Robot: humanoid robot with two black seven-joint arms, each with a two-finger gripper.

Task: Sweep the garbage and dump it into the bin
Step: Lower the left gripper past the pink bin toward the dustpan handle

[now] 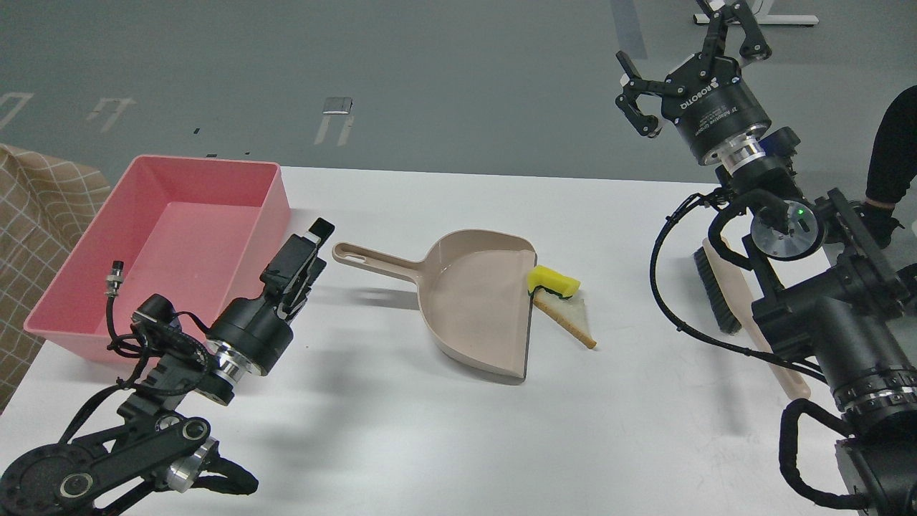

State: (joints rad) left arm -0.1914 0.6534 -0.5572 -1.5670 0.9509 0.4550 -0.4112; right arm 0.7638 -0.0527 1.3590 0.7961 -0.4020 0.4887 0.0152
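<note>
The garbage lies at the dustpan's open right edge: a yellow sponge block (553, 282) with a dark green layer, and below it a triangular white bread slice (571, 319) with brown crust. The beige dustpan (473, 301) lies mid-table with its handle pointing left. The pink bin (179, 236) stands at the far left and looks empty. My left gripper (309, 252) hovers between the bin and the dustpan handle; its dark fingers overlap. My right gripper (691, 68) is raised at the far right, open wide and empty.
A brush (716, 290) with dark bristles and a long beige handle lies on the table's right side, partly hidden behind my right arm. A checked cloth (36, 215) is beyond the left table edge. A dark sleeve (895, 143) shows at the right.
</note>
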